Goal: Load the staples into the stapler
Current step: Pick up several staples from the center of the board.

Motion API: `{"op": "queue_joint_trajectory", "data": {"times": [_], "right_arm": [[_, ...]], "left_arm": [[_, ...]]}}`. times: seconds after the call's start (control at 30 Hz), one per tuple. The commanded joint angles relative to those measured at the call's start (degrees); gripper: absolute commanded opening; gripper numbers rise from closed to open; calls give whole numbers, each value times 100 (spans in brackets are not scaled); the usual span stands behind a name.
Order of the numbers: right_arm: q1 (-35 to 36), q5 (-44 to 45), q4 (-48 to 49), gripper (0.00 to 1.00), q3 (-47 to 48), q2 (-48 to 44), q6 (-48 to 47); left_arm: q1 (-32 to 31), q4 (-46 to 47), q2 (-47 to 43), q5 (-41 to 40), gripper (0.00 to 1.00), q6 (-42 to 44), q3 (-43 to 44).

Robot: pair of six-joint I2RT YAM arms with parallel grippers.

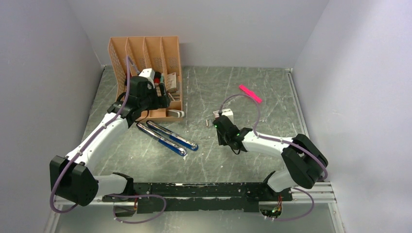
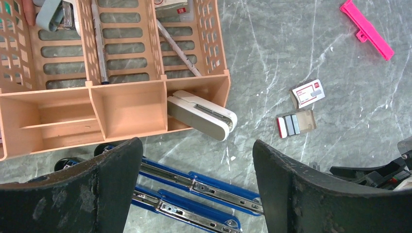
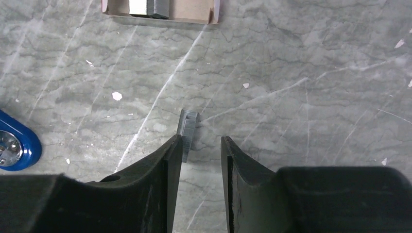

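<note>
Your right gripper [image 3: 200, 141] is standing narrow over the grey marbled table top [image 3: 301, 97], its jaws a slim gap apart and clamping nothing. A short silvery-grey metal staple strip [image 3: 187, 127] is lying flat on the table at the tip of the finger [image 3: 167, 165] on the left of the wrist view. Its near end is running along that finger's inner edge; I cannot tell whether metal and finger are touching. Straight ahead of the fingertips, well beyond the strip, an open brown cardboard tray [image 3: 192, 13] is holding more grey staples [image 3: 149, 7]. Off to this tool's left, the rounded end of a long blue-and-chrome metal stapler [image 3: 14, 145] is showing.

Your left gripper [image 2: 194, 142] is standing wide, with nothing between its jaws. It is hovering above two blue staplers, which are lying side by side just beneath the fingertips. Ahead of this tool, an orange perforated plastic desk organiser [image 2: 126, 109] is sitting on the table, and a white-and-grey plastic stapler body [image 2: 201, 114] is lying at its near right corner. To the tool's right a pink-and-white cardboard box sleeve [image 2: 308, 92] is lying just beside the tray. A bright pink plastic stick [image 2: 368, 30] is lying farther ahead and right.
</note>
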Motion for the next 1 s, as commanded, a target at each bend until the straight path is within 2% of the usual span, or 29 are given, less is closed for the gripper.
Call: {"op": "queue_joint_trajectory", "data": {"times": [0.0,0.3,0.53,0.63,0.73,0.8,0.97], "right_arm": [[-39,282,-209,36,17,-91,93],[-96,303,-129,12,-128,-263,269],[-175,71,175,10,-339,-712,313],[-230,-58,261,12,-371,-748,239],[-270,-179,286,26,-335,-616,218],[-285,-242,308,32,-296,-515,200],[-322,-357,333,35,-213,-340,197]], "left_arm": [[91,93,34,188,87,64,103],[154,119,44,267,87,64,97],[188,137,35,305,86,55,95],[199,137,35,332,86,55,96],[209,129,35,348,86,55,96],[217,120,28,344,86,63,98],[217,111,15,340,86,64,96]]}}
